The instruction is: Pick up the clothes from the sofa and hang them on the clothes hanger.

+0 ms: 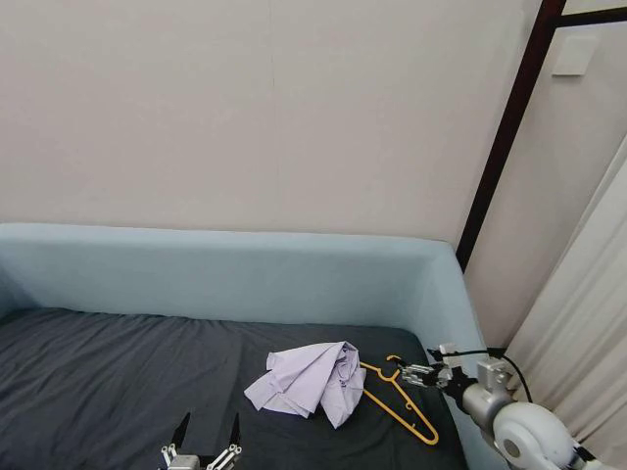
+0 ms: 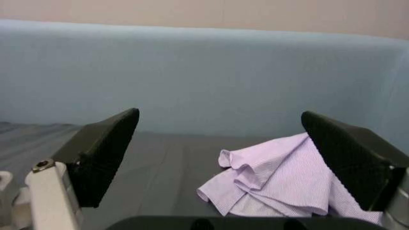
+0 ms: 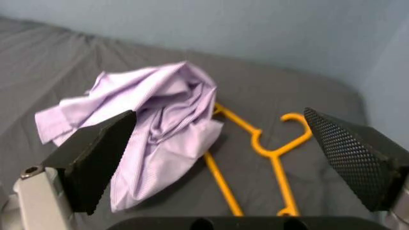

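A crumpled lilac striped shirt [image 1: 309, 381] lies on the dark grey sofa seat [image 1: 108, 382]. An orange plastic hanger [image 1: 402, 397] lies flat just right of it, one arm tucked under the cloth. My right gripper [image 1: 417, 374] hovers open at the sofa's right end, close to the hanger's hook. In the right wrist view the shirt [image 3: 153, 124] and hanger [image 3: 259, 148] sit between its spread fingers. My left gripper [image 1: 208, 433] is open low at the front, left of the shirt [image 2: 281, 179], which shows ahead in its wrist view.
The pale blue sofa back [image 1: 225, 274] and right arm [image 1: 456, 343] wall in the seat. A dark door frame [image 1: 505, 127] and a white curtain [image 1: 578, 333] stand to the right. The seat's left half is bare.
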Robot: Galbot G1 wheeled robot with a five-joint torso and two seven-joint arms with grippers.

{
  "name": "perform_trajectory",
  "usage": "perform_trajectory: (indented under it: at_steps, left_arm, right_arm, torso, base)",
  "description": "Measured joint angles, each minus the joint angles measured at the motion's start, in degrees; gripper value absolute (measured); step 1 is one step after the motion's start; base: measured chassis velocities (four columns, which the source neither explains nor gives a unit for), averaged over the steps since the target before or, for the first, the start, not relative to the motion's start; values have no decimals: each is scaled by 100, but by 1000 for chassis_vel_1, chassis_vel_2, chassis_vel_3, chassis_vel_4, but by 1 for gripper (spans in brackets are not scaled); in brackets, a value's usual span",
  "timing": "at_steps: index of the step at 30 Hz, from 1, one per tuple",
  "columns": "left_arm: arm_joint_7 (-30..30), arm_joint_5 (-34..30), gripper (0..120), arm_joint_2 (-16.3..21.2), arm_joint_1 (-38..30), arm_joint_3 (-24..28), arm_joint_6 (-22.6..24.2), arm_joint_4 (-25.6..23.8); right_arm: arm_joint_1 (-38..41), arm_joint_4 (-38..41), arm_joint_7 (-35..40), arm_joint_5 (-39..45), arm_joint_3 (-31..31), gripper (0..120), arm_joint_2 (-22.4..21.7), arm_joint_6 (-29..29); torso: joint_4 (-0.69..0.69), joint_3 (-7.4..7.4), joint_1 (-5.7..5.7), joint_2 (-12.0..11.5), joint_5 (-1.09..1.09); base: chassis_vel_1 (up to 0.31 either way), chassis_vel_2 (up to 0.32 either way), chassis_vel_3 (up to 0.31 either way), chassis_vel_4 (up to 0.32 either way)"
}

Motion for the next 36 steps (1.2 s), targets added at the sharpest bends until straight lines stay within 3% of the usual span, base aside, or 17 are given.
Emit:
perform_trajectory:
  at_steps: [4, 9, 16, 24, 36]
  left_arm:
    - [-1, 26, 100, -44, 36, -5, -7, 1]
    - [-7, 29, 100, -53, 90, -58, -17, 1]
    - [-17, 29, 100, -109, 137, -94, -20, -27]
    - [-53, 38, 100, -155, 152, -67, -22, -15]
    - [-74, 25, 100, -82, 122, -65, -30, 8]
  right_arm:
    - [434, -694, -99, -229, -666, 100, 536, 17]
    - [797, -1542, -238, -604, -975, 100, 1158, 187]
    - [914, -2204, -387, -814, -1016, 100, 1459, 406]
    - [1220, -2928, -525, -904, -1034, 90, 1863, 485]
    - [1168, -3165, -619, -1004, -1098, 45, 1894, 519]
  torso:
    - [1, 0, 0, 0, 0]
    - [3, 0, 0, 0, -1]
    - [-1, 0, 0, 0, -2]
    - [3, 0, 0, 0, -1]
    - [0, 0, 0, 0, 0]
  base:
    - [0, 0, 0, 0]
    - [0, 0, 0, 0]
    - [0, 0, 0, 0]
    - [0, 0, 0, 0]
    - [0, 0, 0, 0]
